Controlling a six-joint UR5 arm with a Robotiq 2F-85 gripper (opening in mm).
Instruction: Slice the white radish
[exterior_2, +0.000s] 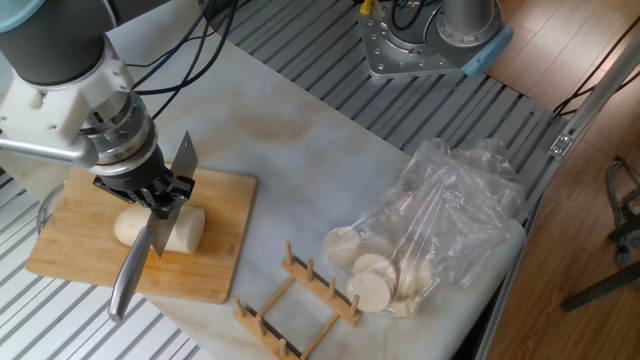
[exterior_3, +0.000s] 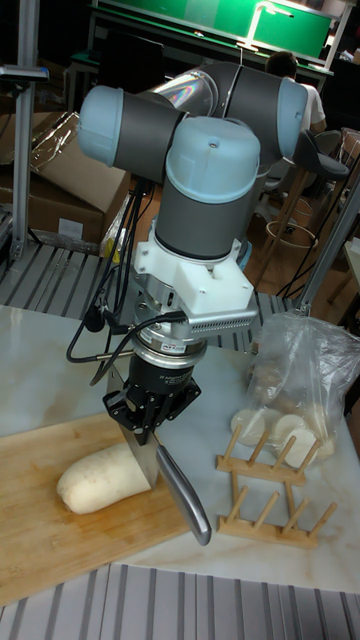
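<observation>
The white radish (exterior_2: 133, 226) (exterior_3: 95, 480) lies on its side on the wooden cutting board (exterior_2: 215, 245) (exterior_3: 40, 530), rounded end to the left in the fixed view. My gripper (exterior_2: 160, 195) (exterior_3: 148, 420) hangs right above it, shut on a metal knife (exterior_2: 128, 275) (exterior_3: 187, 500). The knife's blade crosses the radish near its flat right end. I cannot tell whether the blade's edge has entered the flesh. The silver handle sticks out toward the table's front edge.
A small wooden rack (exterior_2: 295, 300) (exterior_3: 270, 490) stands just right of the board. Beyond the rack, a clear plastic bag (exterior_2: 450, 200) (exterior_3: 310, 360) holds pale round slices. My own arm's base (exterior_2: 430, 40) sits at the table's far side.
</observation>
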